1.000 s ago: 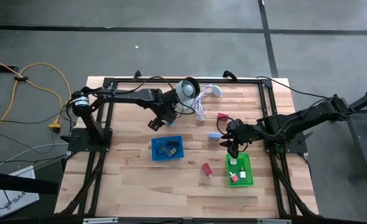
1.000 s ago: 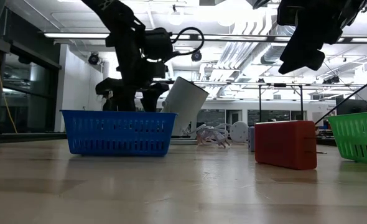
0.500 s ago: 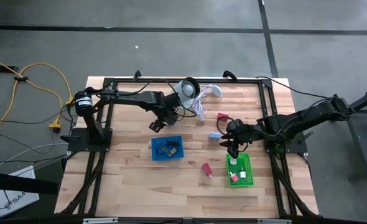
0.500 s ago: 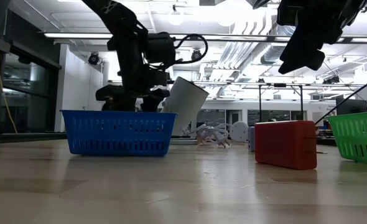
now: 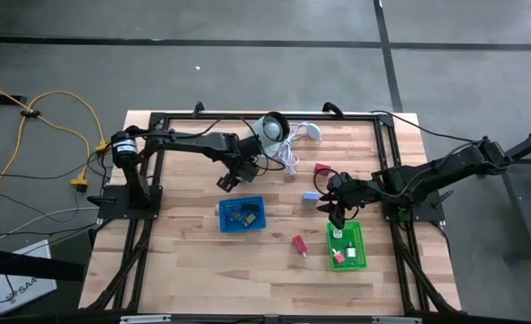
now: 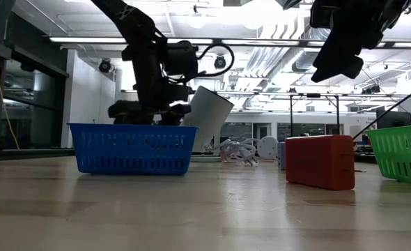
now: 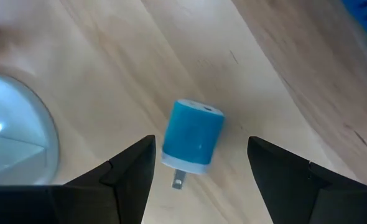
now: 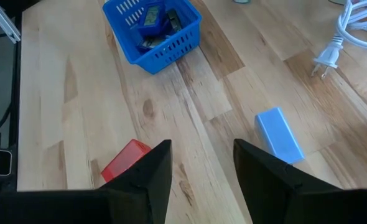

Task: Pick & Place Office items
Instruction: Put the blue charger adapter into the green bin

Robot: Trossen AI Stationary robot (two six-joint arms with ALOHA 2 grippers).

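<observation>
A small blue plug block with a metal prong lies flat on the wood. My left gripper hangs over it, open and pointing down, one finger on either side and neither touching it. In the high view this gripper is just beyond the blue basket, which holds dark pieces. My right gripper hovers open and empty over the far end of the green basket. A pale blue block and a red block lie on the table below it.
A white round device with its white cable sits at the far middle, close to my left gripper. Another red piece lies beyond the pale blue block. The green basket holds a red piece. Bare wood lies along the near edge.
My left gripper has sunk a little toward the table behind the blue basket, staying open. The right arm has kept still.
</observation>
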